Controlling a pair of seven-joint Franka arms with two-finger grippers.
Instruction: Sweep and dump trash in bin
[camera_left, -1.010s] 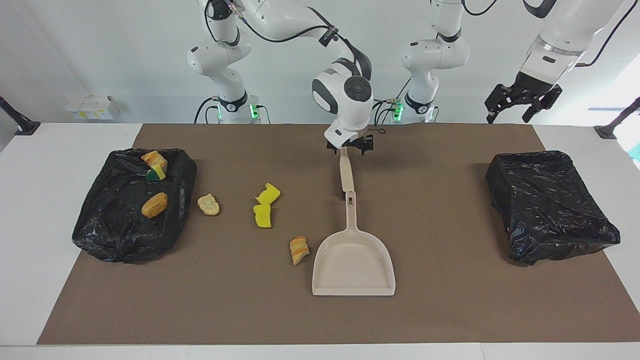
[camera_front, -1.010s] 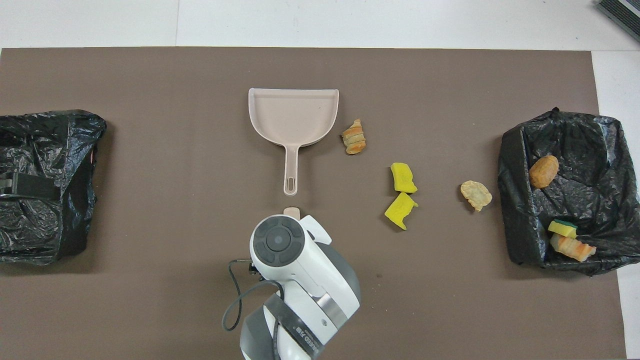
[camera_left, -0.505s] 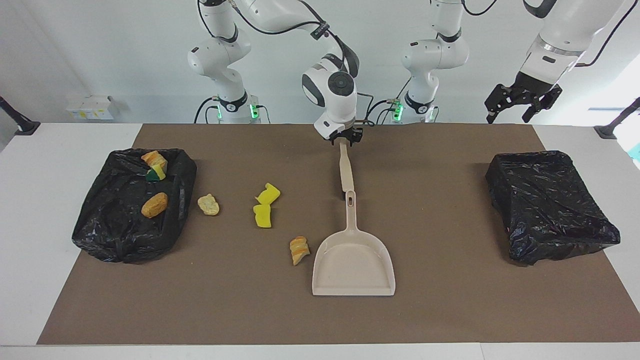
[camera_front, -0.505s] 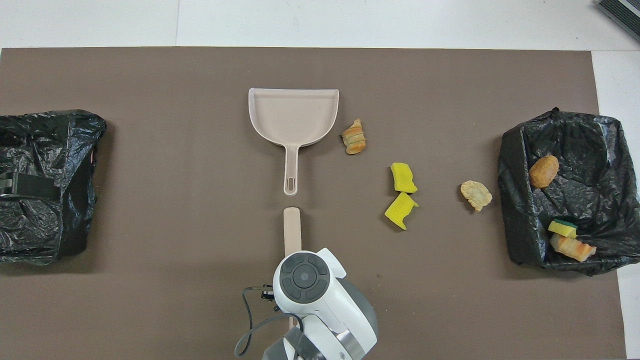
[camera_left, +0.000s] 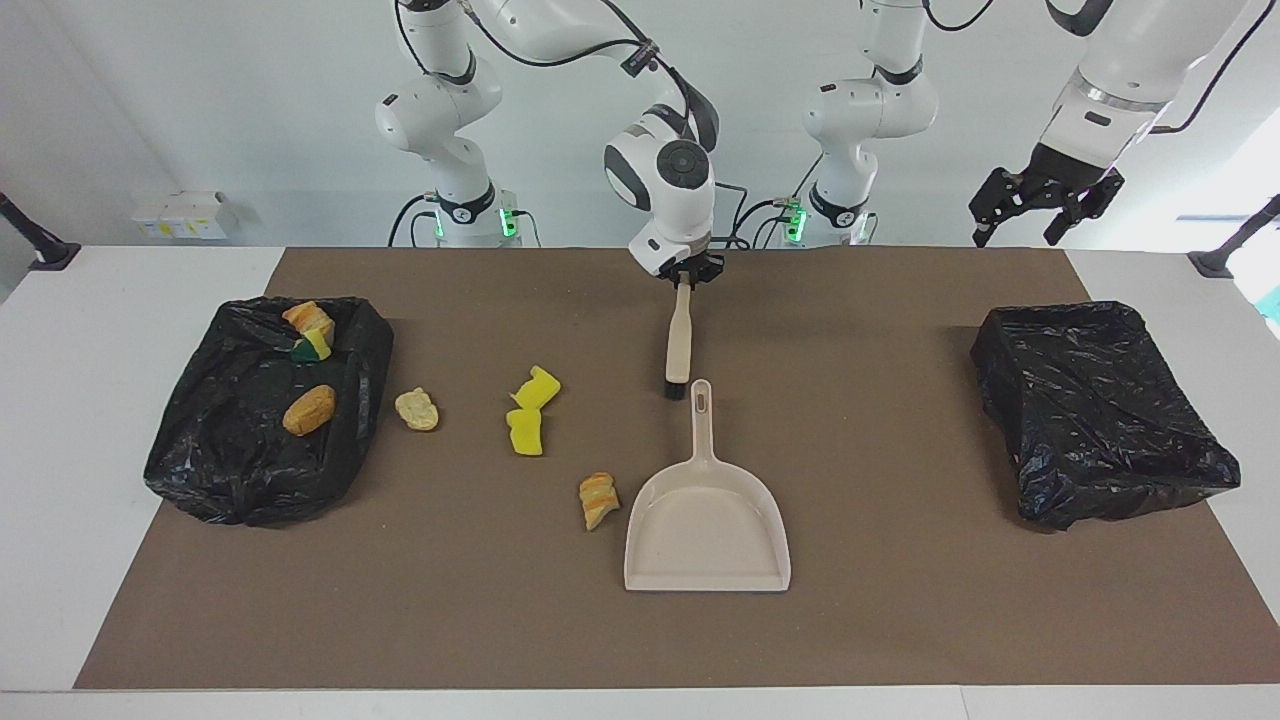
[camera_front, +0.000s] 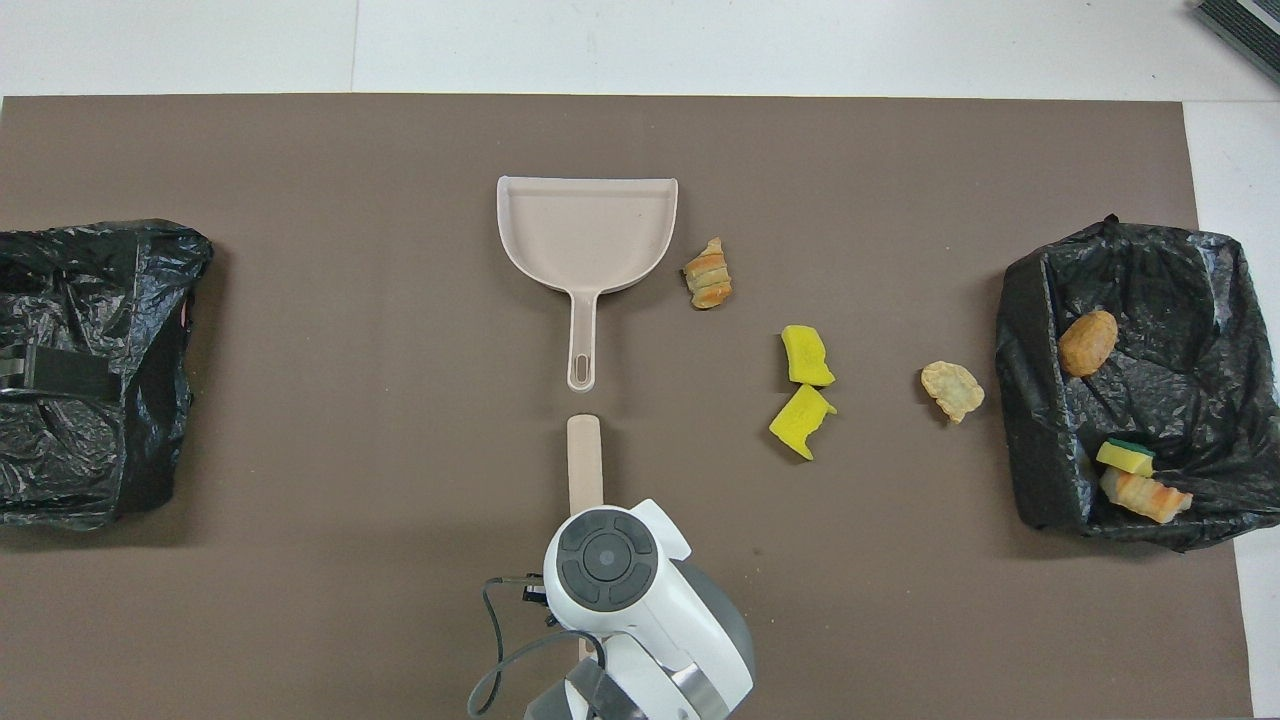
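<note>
Step in hand: lifting the brush (camera_left: 679, 345) by its handle end with the right tool (camera_left: 685, 281); I judge it best raised level and carried clear of the dustpan (camera_left: 707, 520) handle before sweeping. Right tool is clenched on the brush handle tip; left tool (camera_left: 1045, 203) waits spread wide and empty, up over the left arm's end of the worktop (camera_left: 900, 620). Trash: 4 scraps (camera_left: 526, 412) loose on the worktop between dustpan and bin (camera_left: 200, 470), 3 already in that bin.

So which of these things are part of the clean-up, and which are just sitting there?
Part of the job:
- brush, gripped by the right gripper
- dustpan
- loose scraps
- bin with scraps

Sitting idle:
- second bin
- left gripper, waiting open
</note>
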